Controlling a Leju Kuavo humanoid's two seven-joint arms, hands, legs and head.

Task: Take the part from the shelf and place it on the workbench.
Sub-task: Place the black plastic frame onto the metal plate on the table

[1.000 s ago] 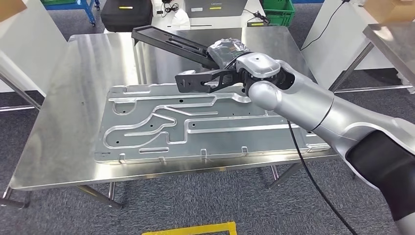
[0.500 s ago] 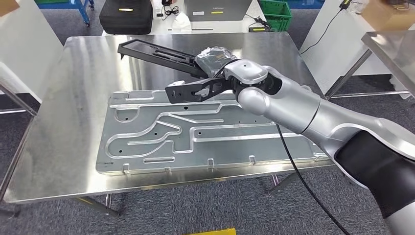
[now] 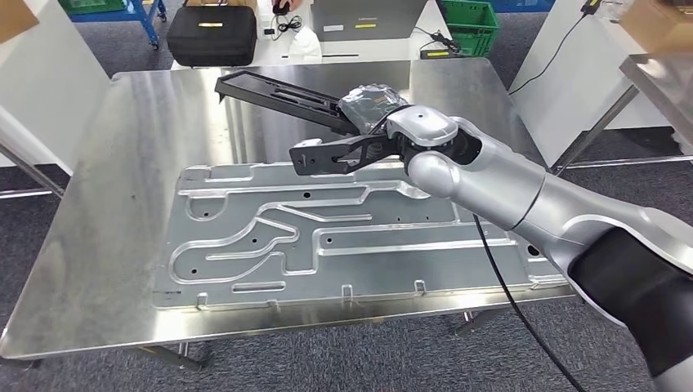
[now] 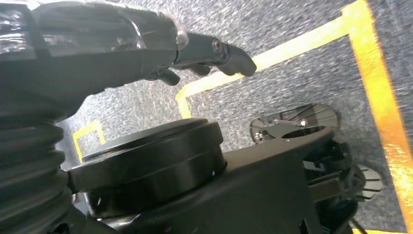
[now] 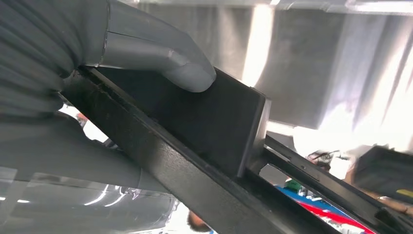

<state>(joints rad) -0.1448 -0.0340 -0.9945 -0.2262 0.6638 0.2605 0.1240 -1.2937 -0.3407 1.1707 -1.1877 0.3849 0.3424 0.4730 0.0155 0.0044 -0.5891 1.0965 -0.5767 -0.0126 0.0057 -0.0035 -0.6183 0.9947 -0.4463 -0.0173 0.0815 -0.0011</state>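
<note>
A long black frame-like part hangs in the air over the far half of the steel workbench. My right hand, under a clear plastic cover, grips it at its near end. A black bracket arm on my right wrist juts out just above the far edge of a large grooved aluminium plate. In the right wrist view, my grey thumb presses on the black part. My left hand hangs over the floor and holds nothing, its dark fingers stretched out.
The aluminium plate covers most of the bench's near half. Behind the bench stand a black case and a green crate. Another steel table is at the right. Yellow tape marks the grey floor.
The whole picture has shifted a little, so the camera moved. My right hand still holds the part above the bench's far side, in about the same place relative to the plate.
</note>
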